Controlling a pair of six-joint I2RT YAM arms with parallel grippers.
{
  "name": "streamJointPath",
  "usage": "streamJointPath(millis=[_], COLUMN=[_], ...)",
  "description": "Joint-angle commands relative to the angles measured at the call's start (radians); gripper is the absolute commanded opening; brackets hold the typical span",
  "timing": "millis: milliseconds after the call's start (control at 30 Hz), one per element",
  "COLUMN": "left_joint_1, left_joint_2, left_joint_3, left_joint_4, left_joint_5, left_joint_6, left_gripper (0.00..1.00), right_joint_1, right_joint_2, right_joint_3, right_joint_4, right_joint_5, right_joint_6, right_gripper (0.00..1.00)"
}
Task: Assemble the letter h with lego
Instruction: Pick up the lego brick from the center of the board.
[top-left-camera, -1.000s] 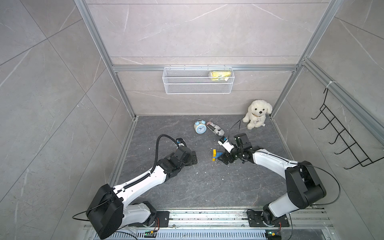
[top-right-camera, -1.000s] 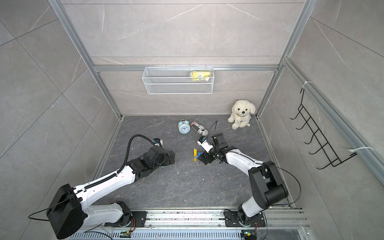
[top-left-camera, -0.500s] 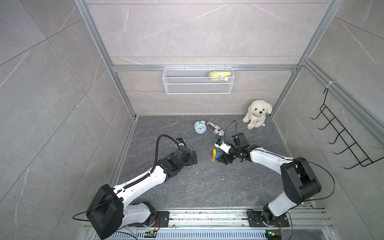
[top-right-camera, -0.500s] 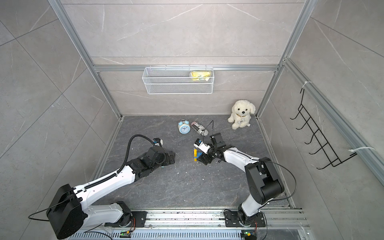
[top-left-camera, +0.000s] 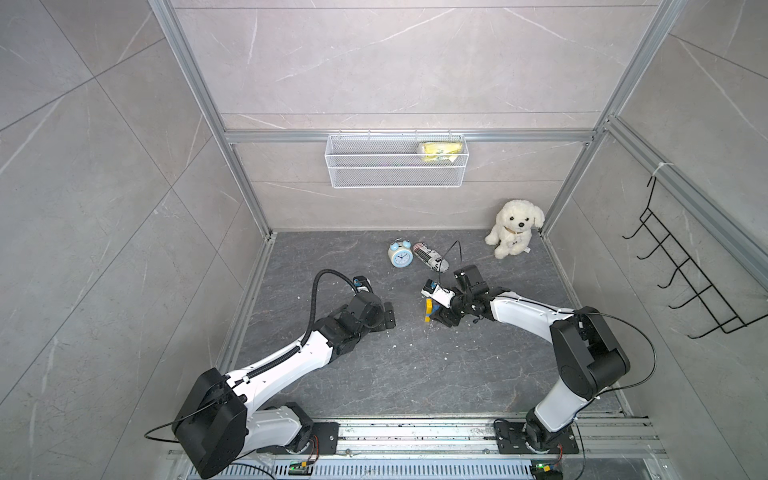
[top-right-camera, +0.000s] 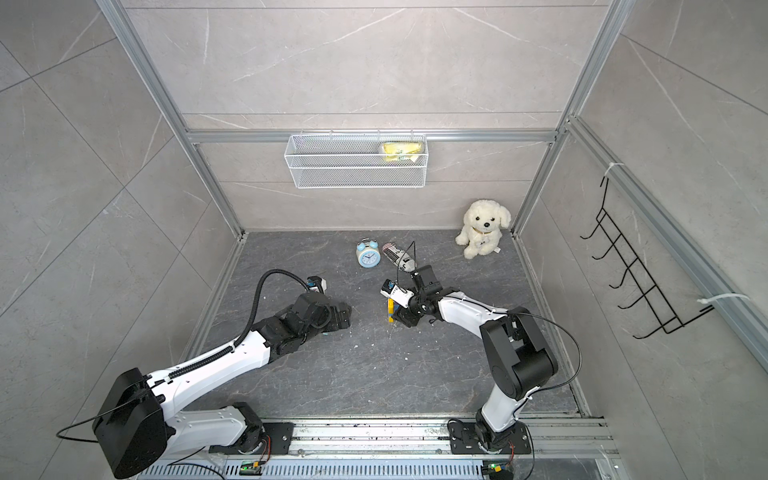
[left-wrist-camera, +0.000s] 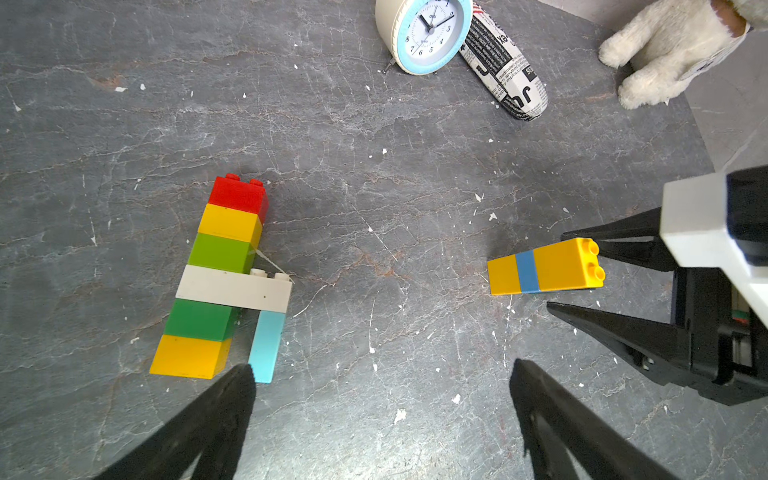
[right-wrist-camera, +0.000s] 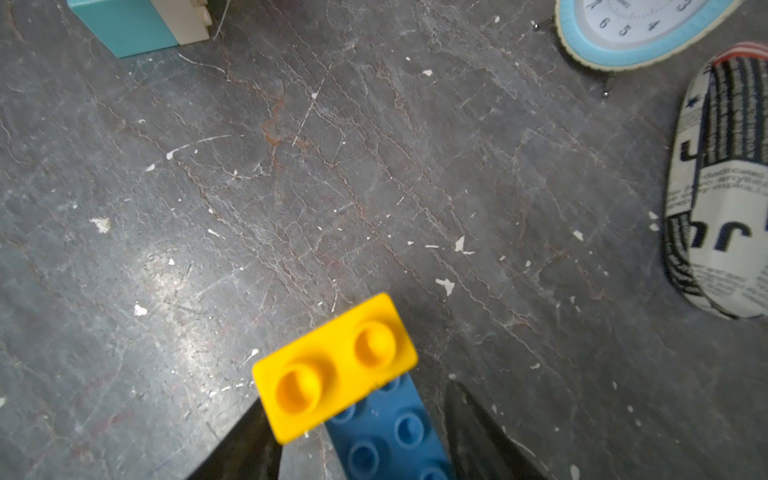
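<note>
The left wrist view shows a lego column (left-wrist-camera: 224, 286) lying flat: red, yellow, light green, a white crossbar, green, yellow. A light blue brick (left-wrist-camera: 266, 345) hangs under the crossbar's free end. My left gripper (left-wrist-camera: 382, 370) is open and empty, one fingertip (left-wrist-camera: 243, 376) close to the light blue brick. A separate yellow-blue-yellow lego piece (left-wrist-camera: 544, 268) lies to its right and appears in both top views (top-left-camera: 428, 309) (top-right-camera: 390, 309). My right gripper (right-wrist-camera: 353, 399) straddles the piece's studded end (right-wrist-camera: 332, 365). One finger touches it and a narrow gap shows at the other.
A blue-rimmed alarm clock (top-left-camera: 400, 255) and a newsprint-patterned roll (top-left-camera: 430, 255) lie behind the bricks. A white plush dog (top-left-camera: 513, 232) sits in the back right corner. A wire basket (top-left-camera: 395, 166) hangs on the back wall. White flecks dot the dark floor.
My right gripper has slid left over the yellow-blue-yellow piece, and its jaws have narrowed around it. The left arm has not moved.
</note>
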Motion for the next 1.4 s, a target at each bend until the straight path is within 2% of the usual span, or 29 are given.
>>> streamJointPath(millis=[0, 67, 200, 367, 833, 967, 1133, 1267, 1367], left_joint_1=[0.009, 0.011, 0.011, 0.014, 0.017, 0.019, 0.033, 0.05, 0.064], left_joint_2=[-0.003, -0.001, 0.003, -0.004, -0.026, -0.048, -0.092, -0.144, -0.178], left_joint_3=[-0.002, -0.003, -0.001, -0.004, -0.014, -0.024, -0.039, -0.064, -0.081], left_joint_4=[0.026, 0.028, 0.027, 0.027, 0.026, 0.019, -0.024, -0.051, -0.07], left_joint_5=[0.017, 0.018, 0.023, 0.023, 0.009, -0.02, -0.098, -0.159, -0.19], left_joint_6=[0.008, 0.008, 0.008, 0.007, 0.001, -0.017, -0.065, -0.104, -0.132], left_gripper=[0.99, 1.0, 1.0, 0.99, 0.99, 0.99, 0.99, 0.99, 0.99], right_joint_1=[0.007, 0.009, 0.02, 0.027, 0.028, 0.033, 0.034, 0.034, 0.036], right_joint_2=[0.026, 0.027, 0.012, 0.025, 0.014, -0.019, 0.015, 0.112, 0.203], right_joint_3=[0.037, 0.038, 0.016, 0.021, 0.031, 0.05, 0.17, 0.257, 0.337], right_joint_4=[-0.035, -0.039, -0.021, -0.027, -0.01, -0.029, -0.17, -0.234, -0.289], right_joint_5=[0.01, 0.01, 0.017, 0.057, 0.015, -0.073, -0.175, -0.383, -0.533], right_joint_6=[-0.002, -0.002, -0.01, -0.016, 0.037, 0.152, 0.392, 0.565, 0.602], right_gripper=[0.55, 0.54, 0.67, 0.69, 0.32, 0.29, 0.25, 0.19, 0.18])
